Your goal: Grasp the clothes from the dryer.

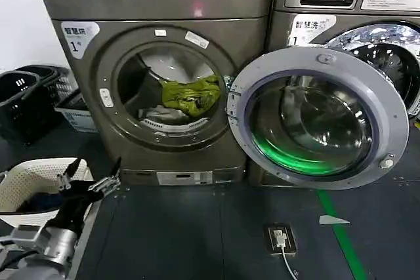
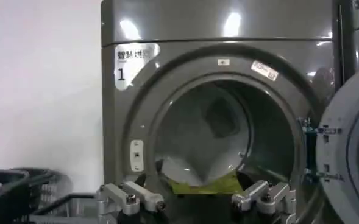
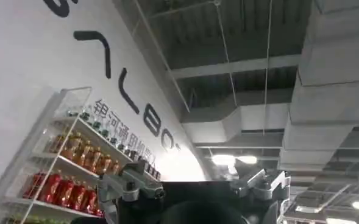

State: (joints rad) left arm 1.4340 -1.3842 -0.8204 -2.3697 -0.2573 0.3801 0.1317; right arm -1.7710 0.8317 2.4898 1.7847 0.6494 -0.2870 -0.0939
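The dryer (image 1: 164,77) has its round opening unblocked from the front, its door (image 1: 318,119) swung fully open to the right. The clothes (image 1: 187,100) lie low inside the drum, leaving free room above them. The left gripper (image 1: 92,178), fingers spread, hovers near and to the left of the opening, beside a white basket (image 1: 26,185).

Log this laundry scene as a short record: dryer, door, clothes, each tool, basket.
dryer: front loader marked 1, porthole open
door: swung wide to the robot's right
clothes: yellow-green piece on pale ones, inside the drum near its front lip
left tool: open, low, short of the porthole, holding nothing
right tool: open, aimed up at the ceiling, away from the work
basket: white, by the left arm
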